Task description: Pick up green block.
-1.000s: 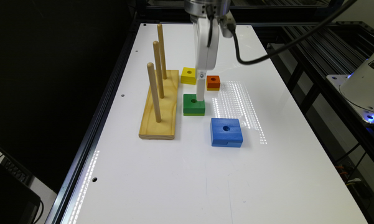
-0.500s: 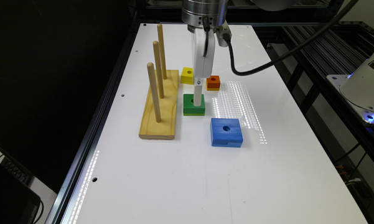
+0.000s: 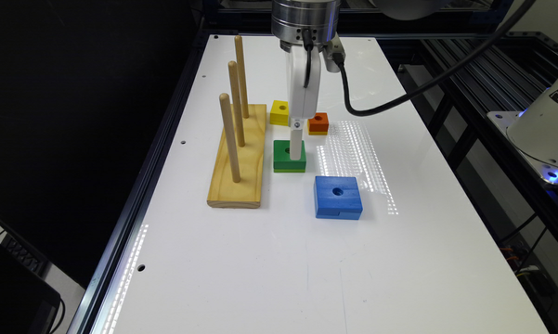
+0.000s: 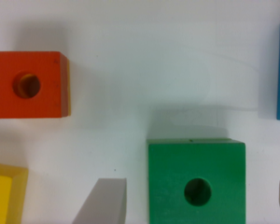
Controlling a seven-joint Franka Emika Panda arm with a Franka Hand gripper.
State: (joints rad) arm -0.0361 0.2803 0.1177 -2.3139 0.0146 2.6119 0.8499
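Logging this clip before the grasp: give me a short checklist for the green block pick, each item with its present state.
1. Gripper open: ok, its two fingers stand apart in the wrist view.
2. Fingers either side of the green block: ok, one on each side with a gap.
3. Gripper low enough to close: not yet; the fingertips are still higher than the top of the block.
4. Orange block and yellow block apart from the green block: ok.
5. Blue block out of the way: ok.
6. Block flat on the table: ok.
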